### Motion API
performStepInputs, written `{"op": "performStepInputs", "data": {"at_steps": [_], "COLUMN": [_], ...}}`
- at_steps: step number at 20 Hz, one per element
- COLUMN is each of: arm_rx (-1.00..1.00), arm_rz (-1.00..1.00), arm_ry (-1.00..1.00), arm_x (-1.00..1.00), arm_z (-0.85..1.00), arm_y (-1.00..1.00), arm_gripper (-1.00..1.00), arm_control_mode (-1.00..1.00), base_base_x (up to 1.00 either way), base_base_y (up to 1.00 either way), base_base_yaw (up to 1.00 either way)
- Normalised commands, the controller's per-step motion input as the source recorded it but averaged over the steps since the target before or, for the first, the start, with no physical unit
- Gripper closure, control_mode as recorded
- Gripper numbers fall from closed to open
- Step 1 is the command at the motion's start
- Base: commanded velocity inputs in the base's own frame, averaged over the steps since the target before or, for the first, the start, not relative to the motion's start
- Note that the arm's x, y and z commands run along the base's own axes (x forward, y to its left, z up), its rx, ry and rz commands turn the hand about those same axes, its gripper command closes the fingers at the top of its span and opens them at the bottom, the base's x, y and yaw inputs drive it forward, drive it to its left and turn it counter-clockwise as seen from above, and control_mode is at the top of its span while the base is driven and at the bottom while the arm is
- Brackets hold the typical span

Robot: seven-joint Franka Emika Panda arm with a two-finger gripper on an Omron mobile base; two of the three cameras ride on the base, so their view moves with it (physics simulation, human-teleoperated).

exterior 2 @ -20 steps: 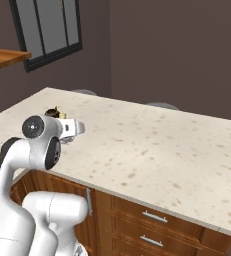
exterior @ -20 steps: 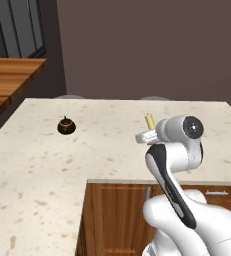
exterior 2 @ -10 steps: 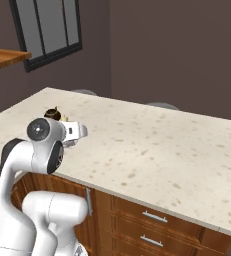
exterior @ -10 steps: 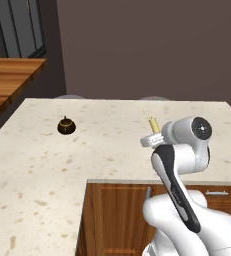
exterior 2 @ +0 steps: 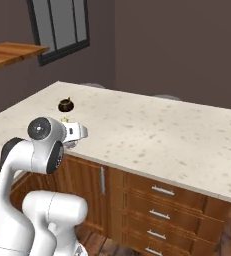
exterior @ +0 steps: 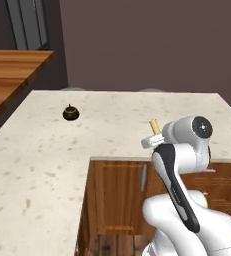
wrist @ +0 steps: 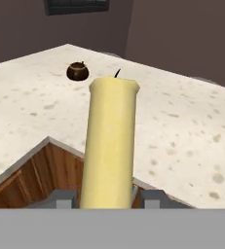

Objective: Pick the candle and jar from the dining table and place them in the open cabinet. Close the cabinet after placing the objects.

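- The jar (exterior: 70, 113) sits far to the left on the table (exterior: 47, 165), well apart from the arm. It is dark, round and small, with a knob on top.
- In the hand view the jar (wrist: 77, 71) is up and to the left, behind the candle, on the speckled top.
- The candle (exterior: 155, 126) is right of the jar, in the air by the table's near edge. Just its pale yellow top pokes out above the white hand.
- In the hand view the candle (wrist: 109, 144) is big and close. Its long side runs straight up from between the two fingertips (wrist: 58, 198), and the tiny black wick is at the top.
- The gripper (wrist: 104, 199) is partly closed, with one fingertip on each side of the candle. It is gripping the candle low down, near the foot.
- In the right base view the gripper (exterior 2: 76, 133) sticks out from the arm over the table's edge, with the jar (exterior 2: 65, 104) a bit behind it.
- I think the candle is picked up and the next job is to carry it to the cabinet. I cannot tell from these views which way the cabinet lies.
- The jar is not picked up yet.
- The candle is tall and thin, so it could tip or slip in the grip if the arm swings fast.
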Motion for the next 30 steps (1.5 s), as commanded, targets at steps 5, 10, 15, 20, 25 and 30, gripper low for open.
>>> {"op": "performStepInputs", "data": {"at_steps": [5, 10, 15, 20, 25, 30], "arm_rx": [0.0, 0.0, 0.0, 0.0, 0.0, 0.0], "arm_rz": [0.0, 0.0, 0.0, 0.0, 0.0, 0.0], "arm_ry": [0.0, 0.0, 0.0, 0.0, 0.0, 0.0], "arm_x": [0.0, 0.0, 0.0, 0.0, 0.0, 0.0], "arm_z": [0.0, 0.0, 0.0, 0.0, 0.0, 0.0], "arm_y": [0.0, 0.0, 0.0, 0.0, 0.0, 0.0], "arm_gripper": [1.0, 1.0, 1.0, 1.0, 1.0, 1.0], "arm_control_mode": [1.0, 1.0, 1.0, 1.0, 1.0, 1.0], "base_base_x": [-0.9, -0.47, -0.26, -0.19, -0.11, 0.0], "base_base_y": [-0.09, -0.7, -1.0, -1.0, -1.0, -1.0], "base_base_yaw": [0.0, 0.0, 0.0, 0.0, 0.0, 0.0]}}
